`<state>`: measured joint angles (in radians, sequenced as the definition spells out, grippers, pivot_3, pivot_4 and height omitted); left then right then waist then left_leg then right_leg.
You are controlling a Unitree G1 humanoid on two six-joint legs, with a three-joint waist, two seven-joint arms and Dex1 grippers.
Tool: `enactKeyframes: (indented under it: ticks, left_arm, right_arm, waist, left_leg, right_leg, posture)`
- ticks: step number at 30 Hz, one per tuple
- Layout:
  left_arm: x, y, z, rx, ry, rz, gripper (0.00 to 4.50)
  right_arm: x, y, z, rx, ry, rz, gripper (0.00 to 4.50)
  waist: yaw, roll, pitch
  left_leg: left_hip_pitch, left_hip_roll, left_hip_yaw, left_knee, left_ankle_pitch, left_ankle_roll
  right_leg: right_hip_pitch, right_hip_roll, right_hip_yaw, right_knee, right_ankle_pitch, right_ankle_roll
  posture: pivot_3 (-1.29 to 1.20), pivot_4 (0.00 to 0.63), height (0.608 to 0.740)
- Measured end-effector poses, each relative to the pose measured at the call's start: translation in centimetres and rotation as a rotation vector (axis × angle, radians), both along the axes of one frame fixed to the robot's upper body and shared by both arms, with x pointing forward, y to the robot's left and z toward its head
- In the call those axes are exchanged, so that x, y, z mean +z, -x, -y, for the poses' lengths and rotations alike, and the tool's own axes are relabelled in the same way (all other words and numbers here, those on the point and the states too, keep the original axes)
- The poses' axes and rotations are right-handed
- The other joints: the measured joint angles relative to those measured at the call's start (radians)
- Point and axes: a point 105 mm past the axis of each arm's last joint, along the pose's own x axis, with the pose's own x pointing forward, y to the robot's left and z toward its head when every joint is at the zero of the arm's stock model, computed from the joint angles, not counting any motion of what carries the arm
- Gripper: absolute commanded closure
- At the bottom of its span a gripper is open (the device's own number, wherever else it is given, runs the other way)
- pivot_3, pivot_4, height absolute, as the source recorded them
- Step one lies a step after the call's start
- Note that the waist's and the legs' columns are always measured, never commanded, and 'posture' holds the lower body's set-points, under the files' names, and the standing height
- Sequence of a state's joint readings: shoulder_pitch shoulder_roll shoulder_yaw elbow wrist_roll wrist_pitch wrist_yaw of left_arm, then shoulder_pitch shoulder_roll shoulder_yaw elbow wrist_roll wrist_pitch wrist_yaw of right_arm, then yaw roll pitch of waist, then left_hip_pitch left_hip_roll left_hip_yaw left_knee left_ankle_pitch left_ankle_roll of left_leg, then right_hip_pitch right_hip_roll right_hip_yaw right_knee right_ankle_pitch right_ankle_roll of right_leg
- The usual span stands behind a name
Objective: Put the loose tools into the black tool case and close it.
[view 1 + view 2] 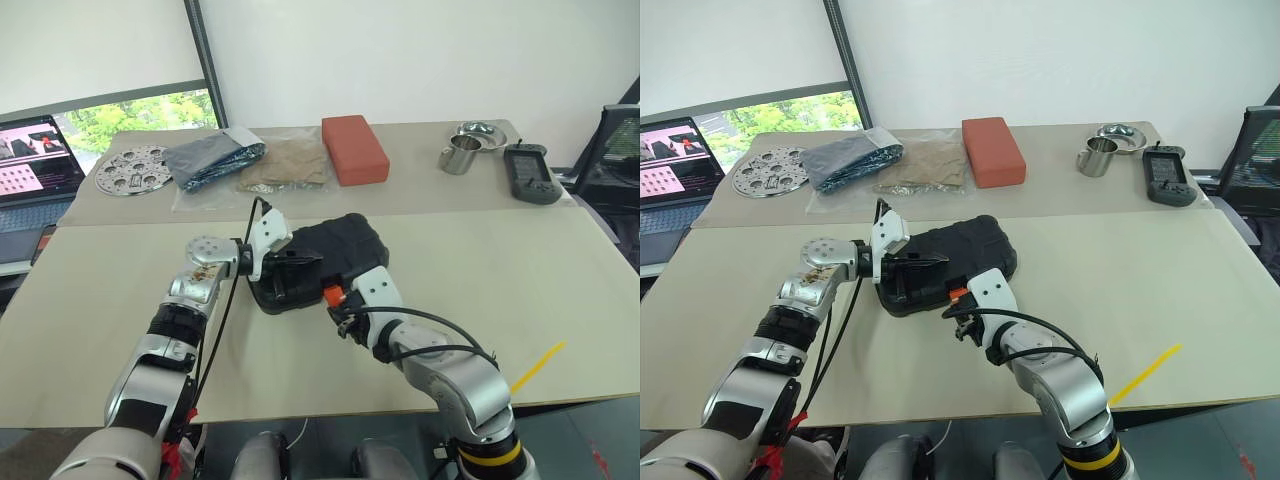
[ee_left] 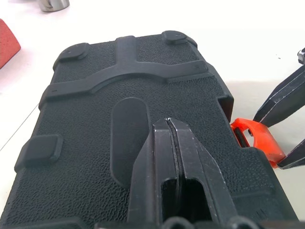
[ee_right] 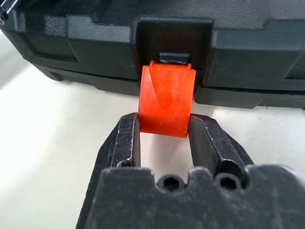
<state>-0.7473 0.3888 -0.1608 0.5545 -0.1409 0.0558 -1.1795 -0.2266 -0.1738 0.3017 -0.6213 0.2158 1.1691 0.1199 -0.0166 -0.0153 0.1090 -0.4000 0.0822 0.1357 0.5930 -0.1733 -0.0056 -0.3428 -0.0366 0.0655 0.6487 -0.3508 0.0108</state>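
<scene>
The black tool case (image 1: 335, 245) lies with its lid down in the middle of the table. My left gripper (image 2: 169, 121) is shut and its tips rest on the textured lid (image 2: 95, 119), near the case's middle. From the near side, my right gripper (image 3: 163, 119) is shut on the small orange latch (image 3: 167, 95) at the case's front edge, one finger on each side of it. In the left eye view that latch (image 1: 333, 296) sits just ahead of the right wrist. The loose tools are out of view.
Along the far table stand a red-orange block (image 1: 354, 148), a metal cup (image 1: 459, 155), a steel bowl (image 1: 482, 132), a black handheld device (image 1: 530, 172), a grey bag (image 1: 212, 160) and a perforated metal disc (image 1: 132, 170). A laptop (image 1: 30, 165) sits far left. A yellow strip (image 1: 537, 367) lies near the front right edge.
</scene>
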Motion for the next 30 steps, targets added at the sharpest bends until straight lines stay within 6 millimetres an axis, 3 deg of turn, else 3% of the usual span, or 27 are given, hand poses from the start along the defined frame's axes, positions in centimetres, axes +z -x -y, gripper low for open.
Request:
enactKeyframes:
  ticks: [30]
  left_arm:
    - [-0.11, -0.1, 0.21, 0.009, -0.007, 0.027, 4.5]
  right_arm:
    - [0.33, -0.86, -0.42, -0.038, 0.006, 0.034, 3.32]
  waist:
    - [-0.006, 0.0, 0.0]
  left_leg:
    - [0.001, 0.001, 0.0, 0.0, 0.0, 0.0]
  right_leg:
    - [0.0, 0.001, 0.0, 0.001, 0.0, 0.0]
  posture:
    - [0.0, 0.15, 0.74]
